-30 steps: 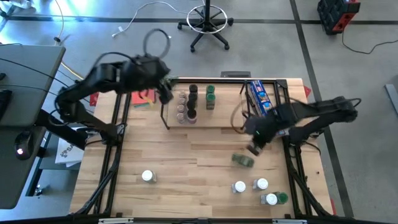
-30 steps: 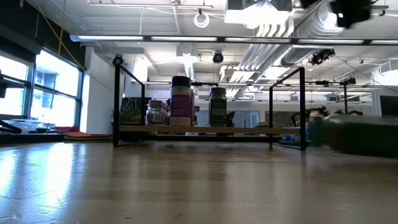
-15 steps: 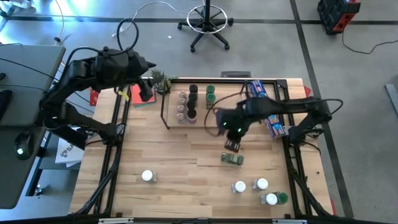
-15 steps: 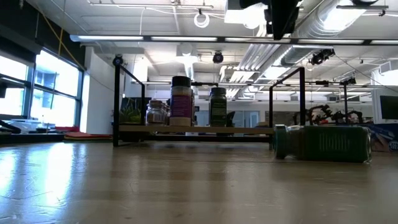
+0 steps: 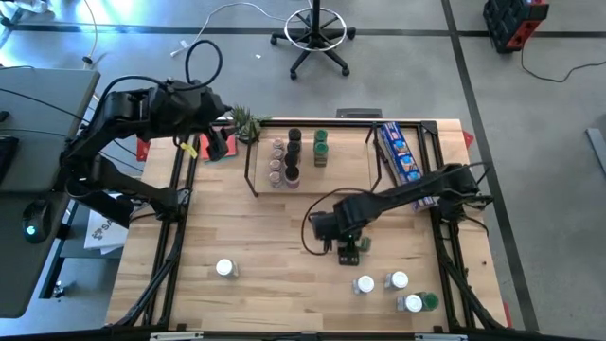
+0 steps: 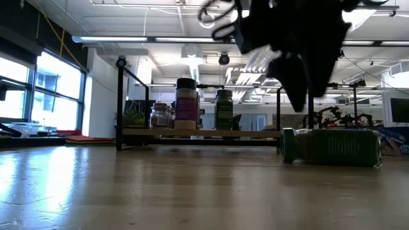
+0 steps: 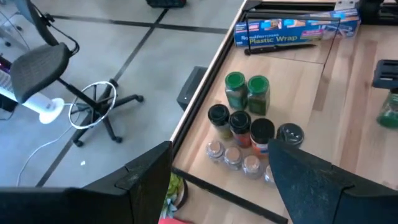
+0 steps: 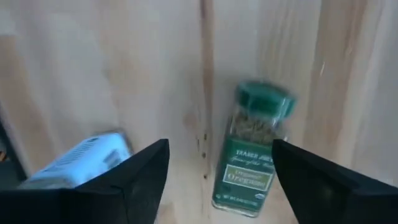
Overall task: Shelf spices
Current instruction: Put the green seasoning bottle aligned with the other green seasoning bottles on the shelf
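Observation:
One green-lidded spice jar (image 8: 252,152) lies on its side on the table (image 5: 275,227), in front of the shelf (image 5: 352,186). My right gripper (image 8: 221,186) hangs open just above it and points down, one finger on either side of the jar (image 5: 364,244), touching nothing. In the low view the gripper (image 6: 300,76) is a dark blur over the lying jar (image 6: 332,147). Several jars (image 5: 294,156) stand upright on the shelf board. My left gripper (image 7: 217,186) is open in the air off the shelf's left end (image 5: 213,142).
Several loose jars (image 5: 398,289) stand near the table's front right corner, and one white-lidded jar (image 5: 225,268) stands front left. A blue plastic-wrap box (image 5: 398,152) lies at the shelf's right end. A small plant (image 5: 244,121) and a red flat square (image 5: 223,147) sit at the far left.
My right gripper has swung from near the table's right edge toward the left, then come down over the lying green jar. The jar shifted a little to the left and came to rest on its side. My left gripper has drawn back from the shelf's left end toward the table's left edge.

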Controlling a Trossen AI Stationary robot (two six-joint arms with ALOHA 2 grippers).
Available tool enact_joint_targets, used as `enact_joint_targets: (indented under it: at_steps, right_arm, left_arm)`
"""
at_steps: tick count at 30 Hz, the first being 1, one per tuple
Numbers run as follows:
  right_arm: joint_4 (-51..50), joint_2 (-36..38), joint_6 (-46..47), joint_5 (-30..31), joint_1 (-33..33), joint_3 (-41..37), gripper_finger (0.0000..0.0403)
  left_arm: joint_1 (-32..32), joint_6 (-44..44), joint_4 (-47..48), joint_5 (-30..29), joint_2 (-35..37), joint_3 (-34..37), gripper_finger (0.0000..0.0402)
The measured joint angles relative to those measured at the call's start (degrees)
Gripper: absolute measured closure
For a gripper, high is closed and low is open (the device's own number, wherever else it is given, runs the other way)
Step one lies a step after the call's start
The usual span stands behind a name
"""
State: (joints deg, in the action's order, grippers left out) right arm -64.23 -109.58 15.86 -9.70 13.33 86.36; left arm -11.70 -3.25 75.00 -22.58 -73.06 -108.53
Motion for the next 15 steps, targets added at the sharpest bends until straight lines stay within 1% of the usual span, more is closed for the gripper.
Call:
enact_joint_targets:
  at_steps: [2,5,7,11,15]
  right_arm:
    - [1.3,0.0,4.1,0.3,0.0,-3.5,0.012]
    - [3.0,0.2,7.6,3.0,-0.2,-7.3,0.0119]
    - [5.7,0.2,7.6,4.3,-0.3,-9.0,0.0119]
    - [13.4,0.1,6.3,3.2,-0.2,-12.5,0.0119]
    - [15.2,-1.9,11.1,3.8,-0.5,-15.5,0.0125]
  left_arm:
    - [0.0,0.0,0.0,0.6,0.1,0.0,0.0143]
    - [0.0,0.0,0.0,1.4,0.0,0.0,0.0143]
    - [0.0,0.0,-0.2,1.4,0.0,0.0,0.0143]
    - [0.0,-0.4,-1.3,1.5,-0.1,0.0,0.0143]
    - [0.0,0.2,-1.7,2.0,-0.1,0.0,0.0143]
